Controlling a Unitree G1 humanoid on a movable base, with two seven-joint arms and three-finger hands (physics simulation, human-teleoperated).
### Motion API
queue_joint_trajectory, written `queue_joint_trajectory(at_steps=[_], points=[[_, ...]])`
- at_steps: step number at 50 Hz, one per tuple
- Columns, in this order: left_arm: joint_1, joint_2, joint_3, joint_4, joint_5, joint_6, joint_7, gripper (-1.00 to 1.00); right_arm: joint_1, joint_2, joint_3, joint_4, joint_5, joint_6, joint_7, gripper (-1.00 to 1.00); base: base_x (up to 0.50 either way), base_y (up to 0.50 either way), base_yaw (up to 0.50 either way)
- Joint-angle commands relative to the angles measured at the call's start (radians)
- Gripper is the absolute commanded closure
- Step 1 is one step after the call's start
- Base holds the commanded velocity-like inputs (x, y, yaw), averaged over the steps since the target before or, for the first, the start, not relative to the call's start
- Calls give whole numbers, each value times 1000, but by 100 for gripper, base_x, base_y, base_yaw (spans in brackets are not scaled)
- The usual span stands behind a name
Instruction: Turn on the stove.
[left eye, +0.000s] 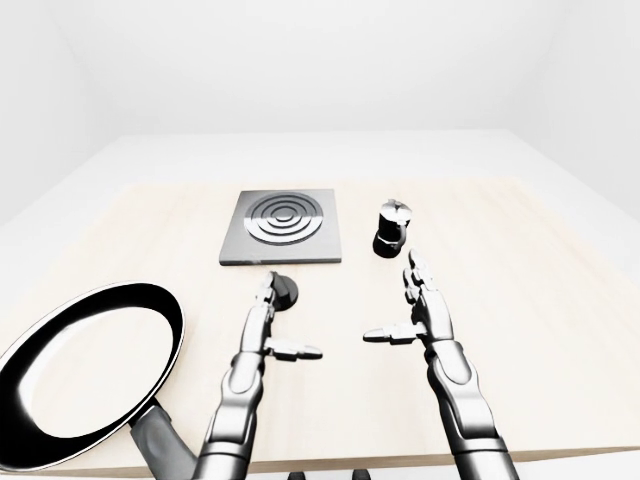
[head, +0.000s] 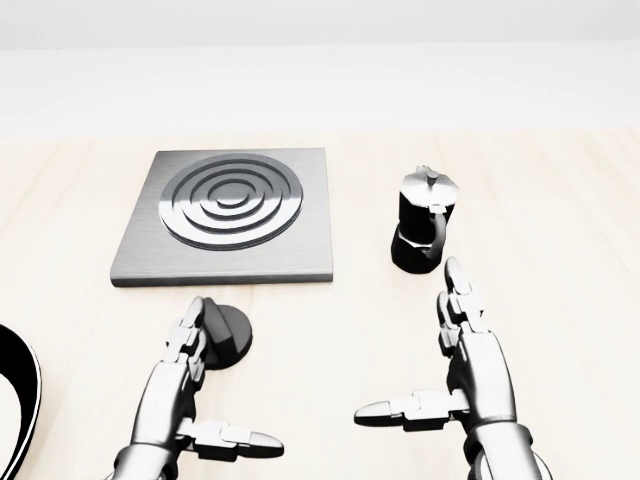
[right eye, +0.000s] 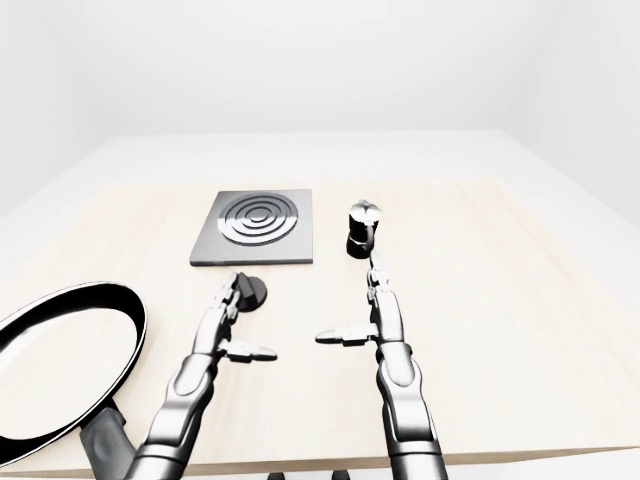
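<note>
A grey square stove plate (head: 230, 215) with concentric rings lies on the wooden table. Its round black knob (head: 232, 335) sits just below the plate's lower edge. My left hand (head: 200, 385) is open, its fingertips (head: 192, 318) right beside the knob's left side, thumb spread out to the right. My right hand (head: 440, 375) is open and empty to the right, below a black moka pot (head: 424, 232).
A black frying pan (left eye: 90, 370) with a white inside lies at the lower left, handle toward the table's near edge. The table (left eye: 540, 280) stretches wide to the right.
</note>
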Motion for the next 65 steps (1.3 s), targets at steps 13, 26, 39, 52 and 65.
queue_joint_trajectory(at_steps=[13, 26, 39, 52, 65], points=[[53, -39, -99, -69, 45, 35, -18, -100, 1, 1, 2, -2, -1, 1, 1, -100, 0, 0, 0], [56, -38, -101, -118, 42, 52, -15, -100, 0, 0, 1, 10, 0, -10, 4, -100, 0, 0, 0], [136, -19, -129, -436, 52, 115, -7, -100, 1, 0, 2, 0, -1, 0, 4, -100, 0, 0, 0], [170, -1, -156, -632, 60, 115, 0, -100, -2, 1, 1, 10, 0, -3, 1, -100, 0, 0, 0], [185, 17, -112, -852, 70, 115, -23, -100, -4, 0, 1, 3, 0, 9, 0, -100, 0, 0, 0]])
